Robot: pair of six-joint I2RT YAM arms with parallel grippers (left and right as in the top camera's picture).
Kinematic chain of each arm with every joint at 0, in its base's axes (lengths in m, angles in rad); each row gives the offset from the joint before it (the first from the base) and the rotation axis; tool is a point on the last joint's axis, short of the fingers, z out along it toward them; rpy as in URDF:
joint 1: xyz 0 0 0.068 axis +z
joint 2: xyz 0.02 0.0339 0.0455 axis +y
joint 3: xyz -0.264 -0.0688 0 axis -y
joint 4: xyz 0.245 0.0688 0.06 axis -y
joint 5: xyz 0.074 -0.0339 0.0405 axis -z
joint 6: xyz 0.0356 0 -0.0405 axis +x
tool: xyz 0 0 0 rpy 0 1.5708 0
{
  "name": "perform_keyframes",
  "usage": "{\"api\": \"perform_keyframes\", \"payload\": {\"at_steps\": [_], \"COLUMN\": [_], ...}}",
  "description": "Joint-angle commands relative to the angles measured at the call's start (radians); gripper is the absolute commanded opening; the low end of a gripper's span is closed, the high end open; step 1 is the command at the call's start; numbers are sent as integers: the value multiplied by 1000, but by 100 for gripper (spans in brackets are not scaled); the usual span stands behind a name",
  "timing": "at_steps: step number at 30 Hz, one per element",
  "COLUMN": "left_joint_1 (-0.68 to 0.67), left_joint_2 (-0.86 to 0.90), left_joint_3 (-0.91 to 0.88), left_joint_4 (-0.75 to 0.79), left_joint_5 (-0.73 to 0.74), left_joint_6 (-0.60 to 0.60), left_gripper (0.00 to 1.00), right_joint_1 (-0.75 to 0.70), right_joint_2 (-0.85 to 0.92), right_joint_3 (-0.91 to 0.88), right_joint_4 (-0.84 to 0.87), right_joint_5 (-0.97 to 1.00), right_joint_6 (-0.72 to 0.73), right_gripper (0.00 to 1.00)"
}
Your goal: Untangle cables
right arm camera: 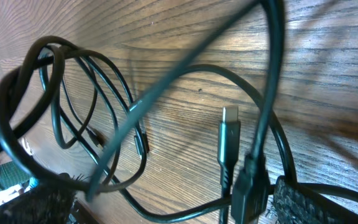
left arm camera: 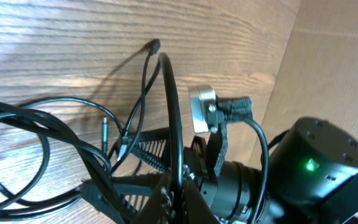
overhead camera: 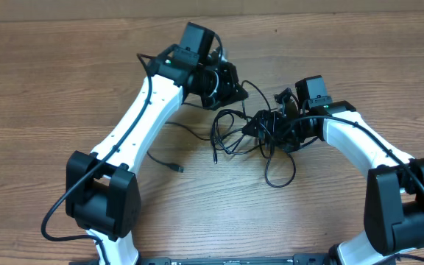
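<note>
The cables (overhead camera: 238, 132) are thin black cords in a loose tangle at the table's middle, between both grippers. One loop (overhead camera: 278, 173) hangs toward the front. A separate cord (overhead camera: 169, 163) with a small plug lies to the left. My left gripper (overhead camera: 230, 92) is at the tangle's far left side. In the left wrist view it (left arm camera: 176, 193) is shut on a cable (left arm camera: 169, 106) that runs up from the jaws. My right gripper (overhead camera: 267, 126) is over the tangle's right part. In the right wrist view it (right arm camera: 173, 208) is open, with cords and a plug (right arm camera: 229, 124) lying between its fingers.
The table is brown wood grain (overhead camera: 65, 81). A cardboard wall (left arm camera: 340, 56) stands along the far edge. Both white arms reach in from the front left (overhead camera: 135, 125) and front right (overhead camera: 366, 140).
</note>
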Motion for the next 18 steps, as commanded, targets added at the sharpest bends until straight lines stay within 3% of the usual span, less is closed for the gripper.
{"api": "perform_keyframes", "payload": {"at_steps": [1,8,18], "left_joint_1": [5,6,9], "left_joint_2": [-16,-16,-16], "left_joint_3": [18,18,18], "left_joint_4": [4,2,-8], "left_joint_5": [14,15,12], "left_joint_6": [-18,-20,-131], "left_gripper": [4,4,4], "right_joint_1": [4,4,4], "right_joint_2": [-10,-10,-10], "right_joint_3": [-5,-5,-5], "right_joint_4": [3,3,3], "right_joint_5": [9,9,9], "right_joint_6": [3,3,3], "right_gripper": [100,100,100]}}
